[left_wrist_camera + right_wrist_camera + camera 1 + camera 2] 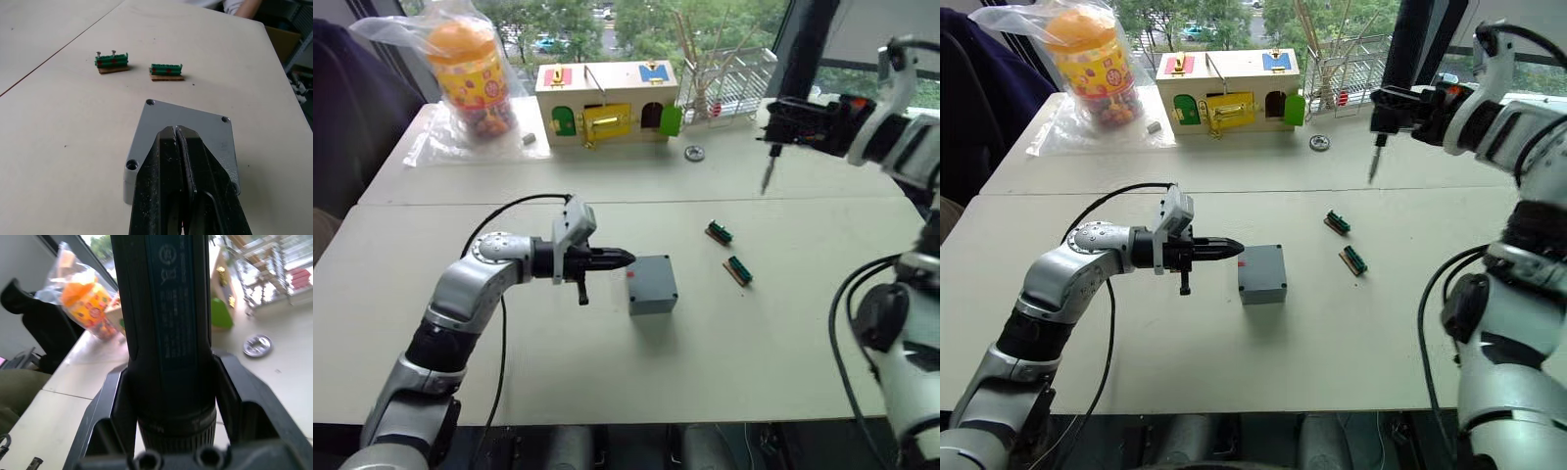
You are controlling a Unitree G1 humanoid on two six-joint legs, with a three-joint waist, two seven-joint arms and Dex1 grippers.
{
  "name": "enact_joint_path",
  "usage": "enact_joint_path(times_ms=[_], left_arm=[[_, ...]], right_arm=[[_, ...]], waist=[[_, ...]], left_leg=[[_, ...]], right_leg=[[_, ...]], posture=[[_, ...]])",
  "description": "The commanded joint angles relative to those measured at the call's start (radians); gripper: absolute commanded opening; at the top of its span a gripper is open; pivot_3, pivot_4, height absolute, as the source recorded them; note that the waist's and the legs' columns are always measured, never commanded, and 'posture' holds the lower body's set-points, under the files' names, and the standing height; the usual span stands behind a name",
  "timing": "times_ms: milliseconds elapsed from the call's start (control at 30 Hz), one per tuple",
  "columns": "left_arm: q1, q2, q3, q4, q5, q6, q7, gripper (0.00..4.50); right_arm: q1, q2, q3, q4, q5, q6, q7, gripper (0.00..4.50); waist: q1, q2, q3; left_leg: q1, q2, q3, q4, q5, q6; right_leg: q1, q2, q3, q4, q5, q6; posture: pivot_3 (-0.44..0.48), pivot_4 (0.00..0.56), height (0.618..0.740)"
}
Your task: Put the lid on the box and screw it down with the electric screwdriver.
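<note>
Silver jointed left arm point(460, 294) with a looping black cable. Right arm point(1518, 127) white with black joints. Black tools.

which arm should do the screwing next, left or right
Right, probably. The right gripper already grips the electric screwdriver, bit pointing down over the table. The left gripper is shut and empty beside the box, whose lid is already on.

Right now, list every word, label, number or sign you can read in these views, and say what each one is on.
Electric screwdriver: a printed label with a round symbol and lines of small text, too blurred to read.
Wooden box: coloured panels, no legible text.
Snack jar in a plastic bag: patterned print, no readable words.
Box: a small red mark, no lettering.
</note>
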Motion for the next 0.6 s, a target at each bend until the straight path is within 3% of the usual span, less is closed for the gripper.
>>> enact_joint_path(times_ms=[33,167,300,400,600], left_arm=[[-0.035,0.015,-0.01,-0.002,0.005,0.001,-0.032,0.0],[-0.048,0.007,-0.034,0.011,0.031,0.003,-0.027,0.0],[-0.061,-0.018,-0.073,0.013,0.071,-0.001,-0.002,0.0],[-0.054,-0.032,-0.105,0.011,0.102,-0.009,0.008,0.0],[-0.033,-0.013,-0.159,0.013,0.159,-0.036,-0.008,0.0]], right_arm=[[0.029,0.112,-0.091,-0.201,0.078,-0.119,-0.131,1.76],[0.155,0.219,-0.045,-0.342,0.187,-0.218,-0.079,1.76],[0.351,0.274,0.126,-0.426,0.077,-0.415,-0.065,1.76],[0.457,0.319,0.194,-0.476,0.112,-0.466,-0.051,1.76],[0.529,0.33,0.292,-0.478,0.128,-0.501,-0.042,1.76]], waist=[[-0.001,0.0,0.0],[-0.007,0.0,0.0],[-0.014,0.0,0.0],[-0.018,0.0,0.0],[-0.028,0.0,0.0]], left_leg=[[0.0,-0.001,0.0,0.0,0.001,0.001],[0.0,-0.003,-0.001,-0.002,0.001,0.002],[0.001,-0.003,-0.001,-0.003,0.002,0.002],[0.002,-0.003,-0.001,-0.002,0.002,0.002],[0.002,-0.003,-0.001,-0.003,0.002,0.002]], right_leg=[[0.0,-0.001,0.001,0.0,0.001,0.001],[0.0,0.0,0.001,-0.001,0.002,0.002],[0.0,0.0,0.001,-0.001,0.002,0.002],[0.001,0.0,0.002,0.0,0.002,0.002],[0.0,0.0,0.002,0.0,0.002,0.002]], posture=[[0.0,0.15,0.711],[0.0,0.15,0.711],[0.0,0.15,0.711],[0.0,0.15,0.711],[0.0,0.15,0.711]])
